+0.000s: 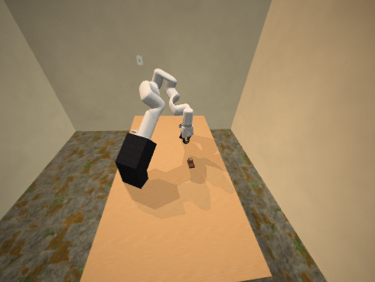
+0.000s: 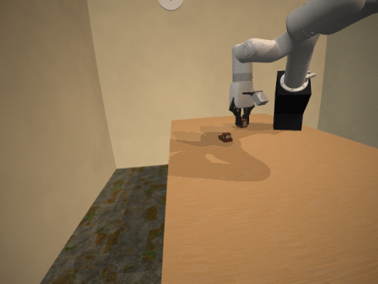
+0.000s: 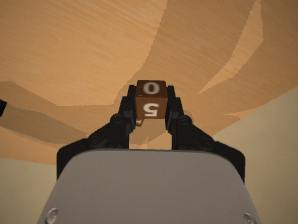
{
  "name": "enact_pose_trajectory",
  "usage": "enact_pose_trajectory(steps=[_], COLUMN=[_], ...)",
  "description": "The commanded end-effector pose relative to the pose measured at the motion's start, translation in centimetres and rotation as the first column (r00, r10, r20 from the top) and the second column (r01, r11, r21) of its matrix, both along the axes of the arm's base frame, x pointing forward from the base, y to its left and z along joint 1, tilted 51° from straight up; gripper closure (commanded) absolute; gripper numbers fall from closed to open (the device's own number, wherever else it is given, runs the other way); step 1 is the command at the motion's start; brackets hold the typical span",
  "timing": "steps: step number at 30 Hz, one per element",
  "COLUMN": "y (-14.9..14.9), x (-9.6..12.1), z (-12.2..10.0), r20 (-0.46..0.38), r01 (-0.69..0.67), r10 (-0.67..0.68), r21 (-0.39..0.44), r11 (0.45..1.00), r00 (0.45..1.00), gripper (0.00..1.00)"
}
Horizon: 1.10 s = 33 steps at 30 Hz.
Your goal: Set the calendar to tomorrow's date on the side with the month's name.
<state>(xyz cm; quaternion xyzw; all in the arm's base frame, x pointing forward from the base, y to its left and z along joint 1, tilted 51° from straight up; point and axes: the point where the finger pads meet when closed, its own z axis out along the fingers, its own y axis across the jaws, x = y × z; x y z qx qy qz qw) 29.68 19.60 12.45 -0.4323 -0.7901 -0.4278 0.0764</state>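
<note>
My gripper (image 3: 151,95) is shut on a brown digit cube (image 3: 151,98). The cube's far face shows a 0 and the face toward the wrist camera shows a 5, seen upside down. In the top and exterior views the gripper (image 2: 242,120) holds the cube (image 2: 244,123) in the air above the table, well apart from the tray. The small brown calendar tray (image 2: 225,140) lies flat on the table with one cube in it; it also shows in the top view (image 1: 191,163). The tray's digits and month name are too small to read. Only a small piece of the tray shows in the wrist view.
The arm's black base block (image 2: 291,101) stands at the far side of the table, right of the gripper. The table's left edge (image 2: 170,162) drops to the floor, a little left of the tray.
</note>
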Motion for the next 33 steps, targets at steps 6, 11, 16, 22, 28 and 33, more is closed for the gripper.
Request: enact_pose_trajectory(steps=[6, 11, 16, 22, 28, 33], y=[-1.2, -4.6, -7.1, -9.4, -12.1, -12.7], x=[0.4, 1.5, 2.6, 4.1, 6.3, 6.9], z=[-1.0, -4.2, -6.3, -8.1, -9.9, -10.3], r20=[-0.046, -0.165, -0.221, -0.239, -0.221, -0.213], r01=[0.025, 0.073, 0.098, 0.125, 0.17, 0.181], r10=[-0.025, -0.077, -0.1, -0.121, -0.157, -0.168], r21=[-0.012, -0.03, -0.023, 0.0, 0.038, 0.047], r11=[1.0, 0.997, 0.995, 0.992, 0.985, 0.982], r00=[0.999, 0.983, 0.97, 0.964, 0.963, 0.963], gripper=[0.71, 0.71, 0.71, 0.71, 0.71, 0.71])
